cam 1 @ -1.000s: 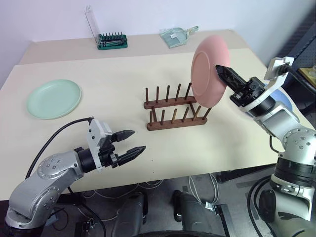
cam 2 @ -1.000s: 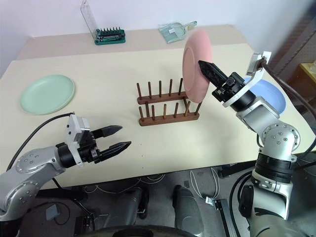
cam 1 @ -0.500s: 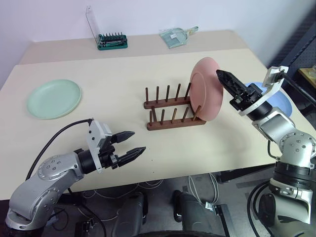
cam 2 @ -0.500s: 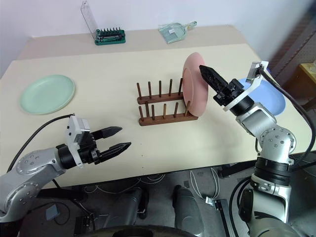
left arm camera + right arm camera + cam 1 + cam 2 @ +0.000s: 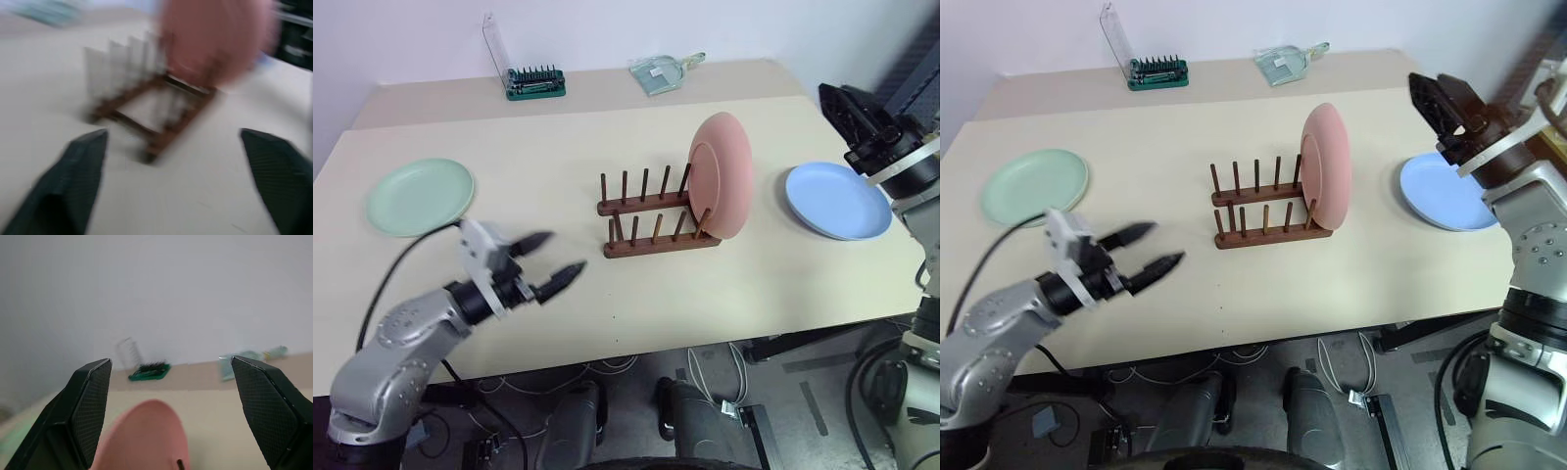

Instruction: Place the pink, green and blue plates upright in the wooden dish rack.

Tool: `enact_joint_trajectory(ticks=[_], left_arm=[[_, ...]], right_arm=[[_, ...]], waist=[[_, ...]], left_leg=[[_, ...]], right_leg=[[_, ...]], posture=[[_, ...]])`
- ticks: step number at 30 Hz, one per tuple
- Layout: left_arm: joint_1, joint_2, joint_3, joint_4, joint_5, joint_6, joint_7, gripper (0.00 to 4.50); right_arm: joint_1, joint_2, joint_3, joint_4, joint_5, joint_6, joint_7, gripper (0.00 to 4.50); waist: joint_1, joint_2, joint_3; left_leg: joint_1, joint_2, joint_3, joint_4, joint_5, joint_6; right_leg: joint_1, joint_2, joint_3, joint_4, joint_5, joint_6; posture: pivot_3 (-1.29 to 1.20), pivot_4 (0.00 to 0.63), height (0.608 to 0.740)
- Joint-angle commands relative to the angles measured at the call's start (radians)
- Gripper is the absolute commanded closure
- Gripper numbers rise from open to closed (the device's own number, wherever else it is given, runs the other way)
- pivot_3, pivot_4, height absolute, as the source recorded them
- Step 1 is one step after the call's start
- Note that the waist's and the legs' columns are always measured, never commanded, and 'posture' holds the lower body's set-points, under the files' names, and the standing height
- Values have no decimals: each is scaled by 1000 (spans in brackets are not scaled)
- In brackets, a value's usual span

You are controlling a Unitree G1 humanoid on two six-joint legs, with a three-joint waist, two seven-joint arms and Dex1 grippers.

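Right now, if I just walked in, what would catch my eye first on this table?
A pink plate standing upright at the right end of a small wooden rack in the middle of the table. A green plate lies flat to the far left and a blue plate to the right. Both arms hang clear with fingers spread: the left gripper low in front, the right gripper raised above the blue plate.

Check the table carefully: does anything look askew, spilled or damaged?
Nothing stands out. The round salmon-pink plate stands upright in the end slot of the dark brown wooden dish rack; the mint-green plate and light-blue plate lie flat, intact.
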Motion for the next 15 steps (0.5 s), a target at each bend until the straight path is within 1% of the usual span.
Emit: enact_joint_trajectory(ticks=[1,2,4,6,9,12,15], left_arm=[[-59,-12,127,118,64,-30,138,50],[-90,-14,154,173,95,-14,207,50],[-142,-25,197,245,147,-1,325,50],[-207,-46,253,314,187,40,479,50],[-274,-59,308,398,238,117,641,50],[-315,-69,333,455,239,173,694,50],[-351,-73,317,494,241,214,701,50]], right_arm=[[-45,-48,181,-216,-95,-29,129,498],[-51,-53,243,-244,-147,-49,154,498],[-66,-51,340,-262,-253,-93,182,498],[-89,-34,460,-256,-395,-164,200,498],[-117,5,595,-217,-576,-274,211,498],[-127,72,660,-175,-656,-337,218,498],[-112,123,691,-176,-682,-362,243,498]], waist=[[-6,0,0],[-8,-1,-1],[-5,-2,-1],[-2,-2,-1],[2,-3,0],[6,-4,-1],[9,-5,-1]], left_leg=[[1,1,0,0,0,0],[1,2,0,0,0,0],[2,2,-1,1,0,0],[1,2,-1,2,0,0],[-3,1,-1,7,-1,1],[-4,-1,0,9,-2,1],[-4,-1,-1,10,-2,1]], right_leg=[[0,0,0,0,0,0],[0,1,0,0,-2,3],[1,1,-1,0,-2,3],[2,1,-1,0,-2,3],[1,1,-2,0,2,2],[1,-1,-2,0,3,4],[1,-1,-2,0,5,8]], posture=[[0,150,740],[0,150,740],[0,150,740],[0,150,740],[0,150,740],[0,150,740],[0,150,740]])
